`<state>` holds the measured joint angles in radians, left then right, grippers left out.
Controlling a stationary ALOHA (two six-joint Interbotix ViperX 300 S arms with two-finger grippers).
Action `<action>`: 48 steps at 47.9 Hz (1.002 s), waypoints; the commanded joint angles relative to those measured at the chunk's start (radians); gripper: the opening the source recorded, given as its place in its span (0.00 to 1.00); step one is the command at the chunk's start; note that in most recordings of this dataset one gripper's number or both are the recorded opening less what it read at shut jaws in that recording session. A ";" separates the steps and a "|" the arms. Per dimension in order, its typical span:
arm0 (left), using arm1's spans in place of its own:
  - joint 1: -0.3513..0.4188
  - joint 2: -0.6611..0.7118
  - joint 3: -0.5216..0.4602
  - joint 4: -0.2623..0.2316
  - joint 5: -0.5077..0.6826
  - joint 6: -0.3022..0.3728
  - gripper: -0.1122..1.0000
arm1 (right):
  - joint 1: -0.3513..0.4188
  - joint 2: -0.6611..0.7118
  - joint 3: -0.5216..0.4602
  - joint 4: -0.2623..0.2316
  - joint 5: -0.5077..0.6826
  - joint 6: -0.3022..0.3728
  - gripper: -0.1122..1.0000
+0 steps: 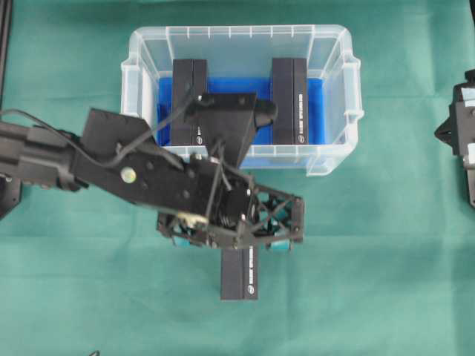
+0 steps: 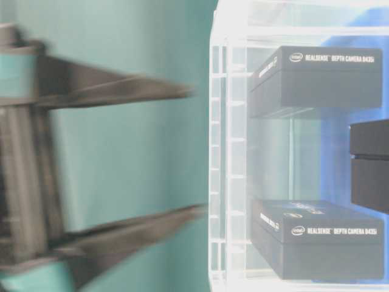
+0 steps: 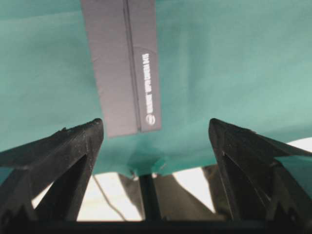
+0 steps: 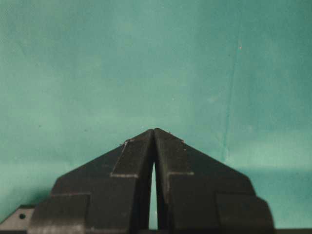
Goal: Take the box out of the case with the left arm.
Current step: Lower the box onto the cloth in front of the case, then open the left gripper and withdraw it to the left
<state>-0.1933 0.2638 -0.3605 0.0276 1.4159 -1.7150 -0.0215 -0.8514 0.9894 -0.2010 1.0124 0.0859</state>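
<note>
one box (image 1: 240, 274) lies flat on the green cloth (image 1: 386, 259), outside the case (image 1: 335, 104) at its 6 o'clock; two further boxes (image 1: 189, 102) stand inside on the blue lining; left gripper (image 1: 230, 239) jaws wide, holding nothing, above the near end of the outer box; right gripper (image 4: 154, 134) closed, idle; judged step: release complete; next move: lift clear without nudging the box.

A green cloth (image 1: 386, 259) covers the desk, lying flat with faint creases in the overhead view. The left wrist view shows the cloth's edge at the end of the desk, with a pale floor visible beyond it. A dark vertical frame post (image 1: 6, 44) stands at the far left edge of the overhead view.
</note>
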 commanded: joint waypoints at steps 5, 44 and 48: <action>0.014 -0.038 -0.094 0.017 0.054 0.026 0.93 | -0.002 0.003 -0.028 -0.003 -0.002 0.002 0.17; -0.101 -0.391 0.350 0.018 0.072 0.029 0.93 | -0.002 0.003 -0.029 -0.003 0.049 0.006 0.17; -0.120 -0.448 0.422 0.017 0.066 0.012 0.93 | -0.002 0.003 -0.029 -0.003 0.049 0.008 0.16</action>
<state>-0.2930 -0.1058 0.0092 0.0414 1.4895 -1.6920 -0.0215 -0.8514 0.9894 -0.2010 1.0630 0.0905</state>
